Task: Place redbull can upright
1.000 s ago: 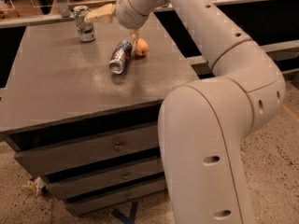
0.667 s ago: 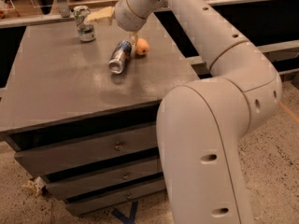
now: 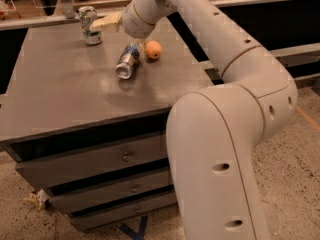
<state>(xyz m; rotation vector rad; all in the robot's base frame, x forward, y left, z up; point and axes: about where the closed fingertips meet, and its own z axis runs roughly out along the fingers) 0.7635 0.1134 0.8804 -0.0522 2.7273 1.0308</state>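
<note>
Gray cabinet (image 3: pixel 60 99) with three drawer fronts (image 3: pixel 95 161) stands on a speckled floor (image 3: pixel 295 184). All positions are referenced to the orange (image 3: pixel 153 49), which sits on the cabinet top toward its far right part. The redbull can (image 3: pixel 127 60) lies on its side on the top, just left of the orange. Its far end is close beside the orange, contact uncertain. Its shiny near end angles away from the orange toward the front left. It is not upright. A white-and-green labelled can (image 3: pixel 89 25) stands upright further left of the orange and further back, near the far edge. The gripper (image 3: pixel 102 23) is above the top, left of and behind the orange, between it and the upright can. It points down toward the redbull can, with one finger just beside the upright can's right side. The gripper is apart from the redbull can and holds nothing visible. It is open. The wrist (image 3: pixel 140 16) sits just behind and left of the orange. The rest of the robot arm (image 3: pixel 225 134) sweeps from there to the right and forward, past the orange, filling the near right of the view.
</note>
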